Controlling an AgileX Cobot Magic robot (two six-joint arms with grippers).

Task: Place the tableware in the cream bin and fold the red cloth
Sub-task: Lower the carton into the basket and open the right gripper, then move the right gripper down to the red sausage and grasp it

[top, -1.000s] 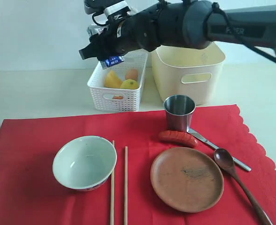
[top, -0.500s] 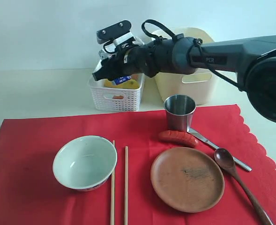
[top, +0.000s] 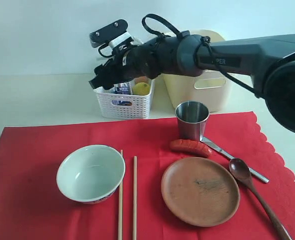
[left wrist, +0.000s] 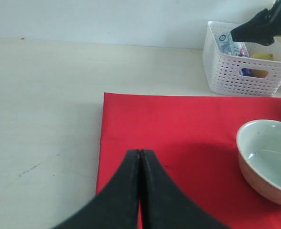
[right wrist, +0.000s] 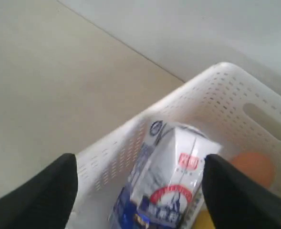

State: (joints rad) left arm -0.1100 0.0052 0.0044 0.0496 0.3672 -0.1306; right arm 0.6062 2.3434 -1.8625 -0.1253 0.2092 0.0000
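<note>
Together in white basket [top: 137,102], carton [right wrist: 173,176] (right gripper [right wrist: 136,164] astride), 1 lemon [top: 142,88]

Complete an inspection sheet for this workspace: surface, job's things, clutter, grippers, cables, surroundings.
Surface: pale table, largely covered by the red cloth, flat and unfolded.
Job's things: bowl, plate, steel cup, knife, spoon and chopsticks all on the cloth; cream bin beyond it, inside hidden.
Clutter: sausage between cup and plate; white basket holding a carton and a lemon.
Grippers: left gripper shut, near the cloth's edge; right gripper open, straddling the carton in the basket.
Cables: black cable looped over the right arm.
Surroundings: plain pale wall; nothing else seen.
</note>
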